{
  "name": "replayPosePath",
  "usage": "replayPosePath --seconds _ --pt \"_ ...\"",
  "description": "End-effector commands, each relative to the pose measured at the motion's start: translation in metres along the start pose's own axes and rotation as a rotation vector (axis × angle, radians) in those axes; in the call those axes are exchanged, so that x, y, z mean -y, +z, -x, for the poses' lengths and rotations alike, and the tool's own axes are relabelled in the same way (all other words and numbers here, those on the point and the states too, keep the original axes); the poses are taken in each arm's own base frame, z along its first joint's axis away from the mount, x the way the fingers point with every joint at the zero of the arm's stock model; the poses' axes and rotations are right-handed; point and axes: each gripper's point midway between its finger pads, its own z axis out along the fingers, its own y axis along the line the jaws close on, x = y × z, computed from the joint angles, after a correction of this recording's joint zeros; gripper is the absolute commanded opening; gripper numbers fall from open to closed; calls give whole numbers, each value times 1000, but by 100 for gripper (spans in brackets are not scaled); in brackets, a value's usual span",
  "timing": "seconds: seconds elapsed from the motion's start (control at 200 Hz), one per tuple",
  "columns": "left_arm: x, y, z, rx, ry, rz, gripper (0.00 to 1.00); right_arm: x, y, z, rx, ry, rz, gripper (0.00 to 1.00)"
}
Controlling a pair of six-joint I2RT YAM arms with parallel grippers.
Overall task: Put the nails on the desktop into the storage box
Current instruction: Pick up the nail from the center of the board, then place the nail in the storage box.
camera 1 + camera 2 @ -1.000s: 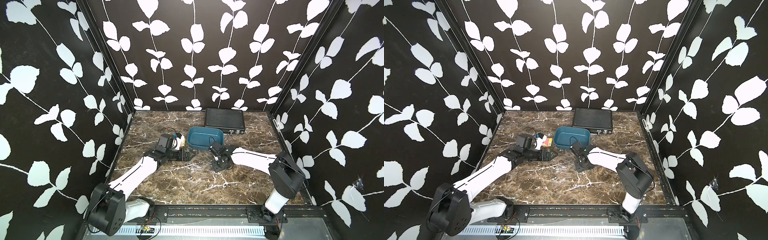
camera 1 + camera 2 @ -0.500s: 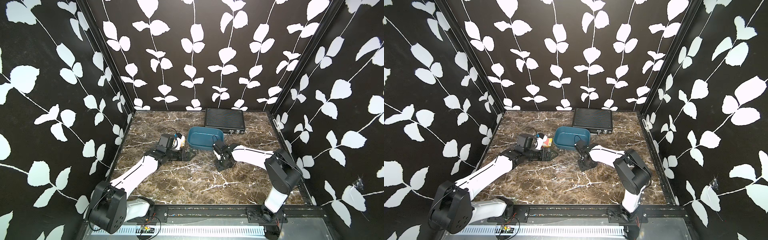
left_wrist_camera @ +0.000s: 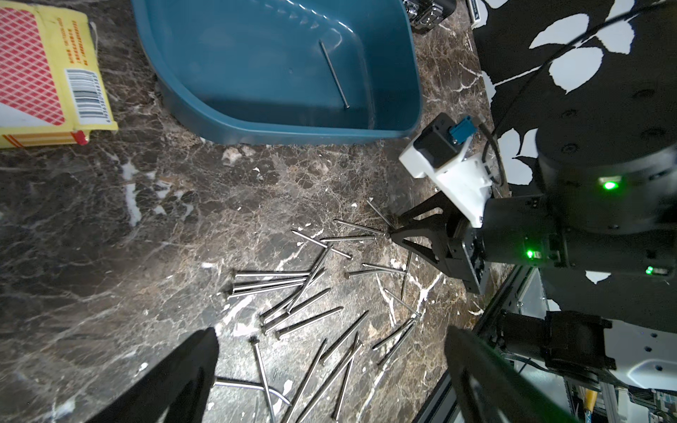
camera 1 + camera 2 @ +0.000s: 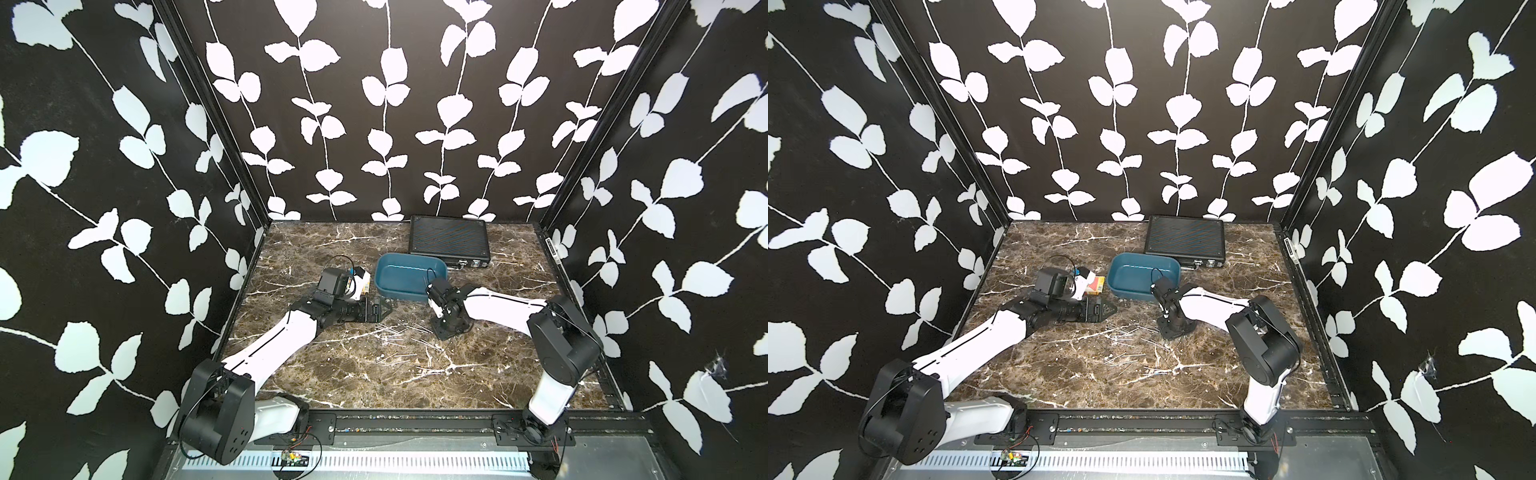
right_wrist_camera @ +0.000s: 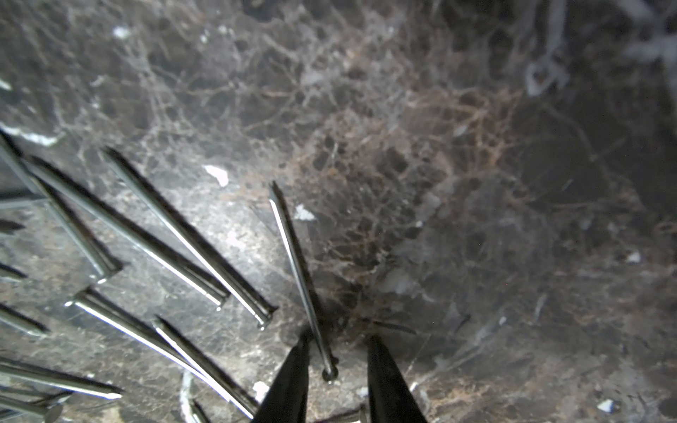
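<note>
- Lying loose on the desktop [image 4: 332, 374], the nails [image 3: 293, 293] are scattered between both arms, near the storage box [image 4: 409, 278]; one nail [image 3: 333, 73] is seen inside it.
- Open marble is left toward the front rail [image 4: 415, 419].
- In both top views the nails are barely made out.
- The left gripper [image 3: 329, 331] is spread wide, empty; the right gripper [image 5: 339, 338] is narrowed around another nail [image 5: 300, 274], a gap showing beside it.

One storage box [image 4: 395, 293], one black case [image 4: 448, 237], one card box [image 3: 44, 73], twenty-odd nails [image 3: 271, 282].
</note>
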Motion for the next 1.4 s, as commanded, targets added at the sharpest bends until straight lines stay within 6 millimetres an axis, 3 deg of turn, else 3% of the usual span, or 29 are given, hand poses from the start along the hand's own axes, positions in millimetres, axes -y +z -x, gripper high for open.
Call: replayPosePath --seconds 0.0,0.21,0.305,0.445,0.64,0.81,0.84,0.97,1.15,1.395 --pt "5 0 7 3 12 -12 99 -2 30 -17 -95 -22 22 23" --pt "1 14 27 19 16 5 99 -5 29 -27 -136 -45 45 10" --pt "1 23 43 22 1 5 99 -5 17 -32 -146 -41 46 6" --pt "16 26 70 52 -79 -37 97 -10 -28 -21 -92 -49 54 0" --pt "41 -5 108 129 -93 -22 97 -18 -88 -6 -33 -86 80 0" --pt "53 -23 120 174 -121 -28 97 -37 -130 10 64 -89 190 0" --pt "56 -25 123 189 -126 -38 97 -40 -148 14 116 -78 222 0" --pt "59 -34 131 248 -128 -39 97 -39 -177 42 230 46 341 0" --pt "59 -32 133 263 -118 -32 97 -22 -178 84 294 260 421 0" --pt "43 -22 118 220 -97 43 96 -11 -139 127 241 360 398 0"
